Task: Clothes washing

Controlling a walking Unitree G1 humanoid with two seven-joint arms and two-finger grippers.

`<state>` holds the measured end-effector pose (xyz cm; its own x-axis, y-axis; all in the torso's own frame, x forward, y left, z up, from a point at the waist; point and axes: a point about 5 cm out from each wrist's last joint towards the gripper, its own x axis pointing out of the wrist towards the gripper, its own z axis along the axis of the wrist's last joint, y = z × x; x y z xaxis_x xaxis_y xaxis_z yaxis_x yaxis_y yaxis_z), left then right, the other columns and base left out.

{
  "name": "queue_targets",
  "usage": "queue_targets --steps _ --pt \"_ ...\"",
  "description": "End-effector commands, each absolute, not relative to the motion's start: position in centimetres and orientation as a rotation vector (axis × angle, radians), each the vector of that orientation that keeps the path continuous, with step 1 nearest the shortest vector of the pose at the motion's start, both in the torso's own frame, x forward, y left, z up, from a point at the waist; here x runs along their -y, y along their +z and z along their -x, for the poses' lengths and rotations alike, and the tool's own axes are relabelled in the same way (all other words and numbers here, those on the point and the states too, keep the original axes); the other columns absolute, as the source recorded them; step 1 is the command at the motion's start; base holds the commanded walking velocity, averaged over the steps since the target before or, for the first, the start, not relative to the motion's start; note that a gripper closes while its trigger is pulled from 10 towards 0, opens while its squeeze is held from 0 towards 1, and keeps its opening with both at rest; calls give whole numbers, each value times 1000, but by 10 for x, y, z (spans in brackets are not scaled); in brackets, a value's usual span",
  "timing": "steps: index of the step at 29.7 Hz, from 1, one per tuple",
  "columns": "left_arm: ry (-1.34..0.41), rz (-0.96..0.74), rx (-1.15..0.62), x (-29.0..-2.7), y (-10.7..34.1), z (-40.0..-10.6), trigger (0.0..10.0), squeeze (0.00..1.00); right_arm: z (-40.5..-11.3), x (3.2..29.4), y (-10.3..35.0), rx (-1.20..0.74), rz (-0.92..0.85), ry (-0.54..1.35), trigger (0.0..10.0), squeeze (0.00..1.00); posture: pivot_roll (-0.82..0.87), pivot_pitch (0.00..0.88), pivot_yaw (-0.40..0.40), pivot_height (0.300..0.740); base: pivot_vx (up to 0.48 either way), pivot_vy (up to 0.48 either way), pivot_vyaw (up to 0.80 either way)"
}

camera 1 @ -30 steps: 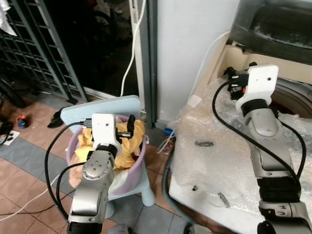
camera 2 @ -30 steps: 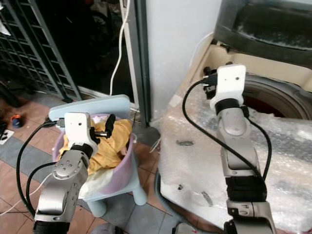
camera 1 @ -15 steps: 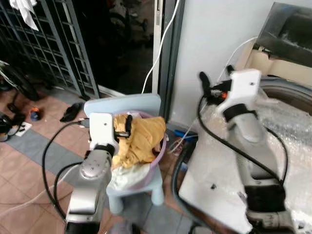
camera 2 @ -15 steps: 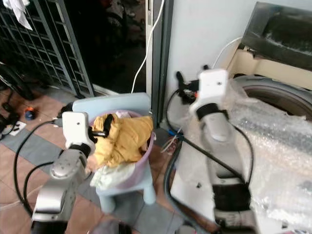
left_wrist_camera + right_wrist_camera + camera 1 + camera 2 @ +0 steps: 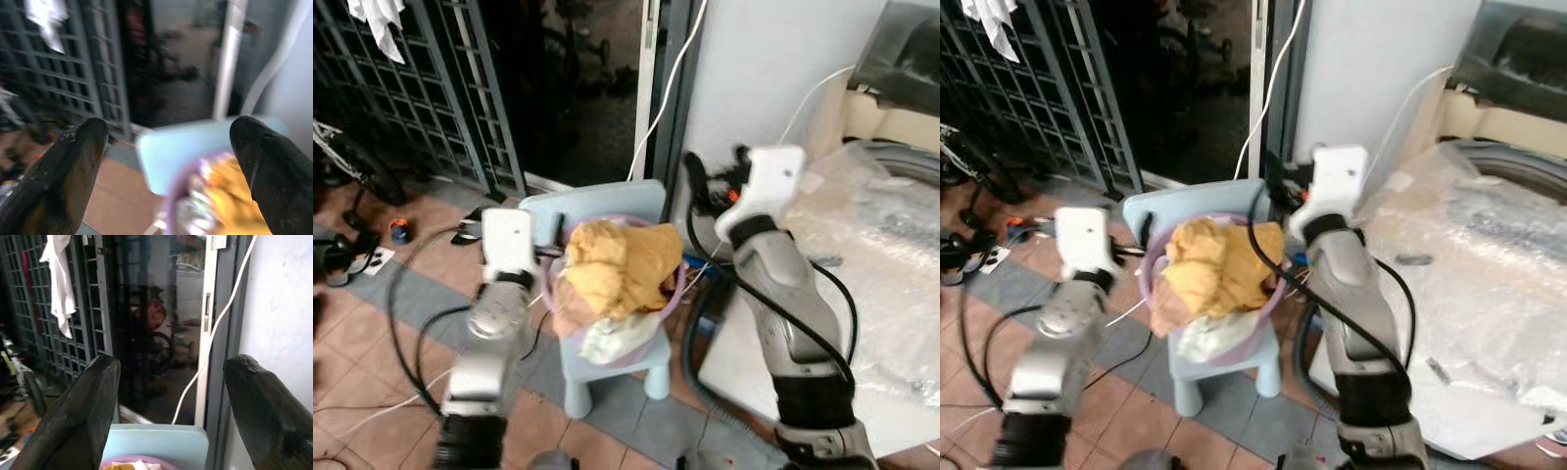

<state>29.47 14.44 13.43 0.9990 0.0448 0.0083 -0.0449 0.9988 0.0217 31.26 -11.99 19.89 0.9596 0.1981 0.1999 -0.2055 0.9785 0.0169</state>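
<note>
A pale purple laundry basket (image 5: 668, 311) sits on a light blue child's chair (image 5: 607, 201), heaped with a yellow garment (image 5: 617, 266) over something white. The left gripper (image 5: 168, 161) hangs beside the basket, fingers spread wide, holding nothing. The right gripper (image 5: 171, 401) hovers to the right of the basket, also wide and empty. The bubble-wrapped washing machine (image 5: 891, 264) stands beside the basket.
</note>
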Motion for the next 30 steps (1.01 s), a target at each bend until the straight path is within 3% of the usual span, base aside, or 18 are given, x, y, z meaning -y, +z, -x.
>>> queue_targets --steps 1,4,13,22,27,30 --pt "43 -23 23 -139 137 -298 10000 0 -314 127 190 152 -26 172 10000 0 -41 0 48 740 0 0 0" --pt "83 -45 46 -148 138 -299 10000 0 -312 123 184 136 -124 252 10000 0 -40 0 57 740 0 0 0" --pt "139 -64 37 -163 135 -299 10000 0 -323 141 171 87 -156 116 10000 0 -17 0 50 740 0 0 0" --pt "141 -40 -12 -164 114 -259 10000 0 -299 128 154 18 -70 181 10000 0 3 0 20 740 0 0 0" --pt "109 -68 -19 -166 114 -245 10000 0 -293 128 156 33 -45 195 10000 0 6 12 33 740 0 0 0" --pt "93 -104 -53 -174 101 -223 10000 0 -272 134 140 11 -26 210 10000 0 5 29 59 740 0 0 0"
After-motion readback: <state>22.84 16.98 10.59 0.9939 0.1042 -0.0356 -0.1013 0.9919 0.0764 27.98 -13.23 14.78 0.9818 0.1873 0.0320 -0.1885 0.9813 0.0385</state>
